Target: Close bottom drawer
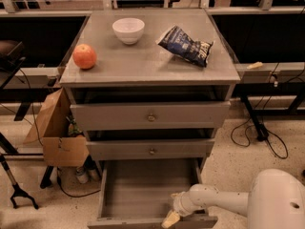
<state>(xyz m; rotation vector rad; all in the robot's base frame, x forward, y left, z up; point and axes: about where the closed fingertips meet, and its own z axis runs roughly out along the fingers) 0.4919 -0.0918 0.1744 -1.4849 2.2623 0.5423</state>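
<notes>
The bottom drawer (138,190) is pulled out of the grey cabinet, with its grey plank floor showing and nothing inside. Its front rail (143,222) runs along the frame's lower edge. My gripper (170,219) sits at that front rail, right of centre, reaching in from the white arm (214,202) at the lower right. Its pale tip touches or overlaps the drawer front. The two upper drawers (150,116) with brass knobs sit slightly ajar above.
On the cabinet top lie an orange-red apple (84,56), a white bowl (128,30) and a dark blue chip bag (186,45). A cardboard box (57,135) stands at the cabinet's left. Cables (259,137) lie on the floor at right. My white base (276,199) fills the lower right corner.
</notes>
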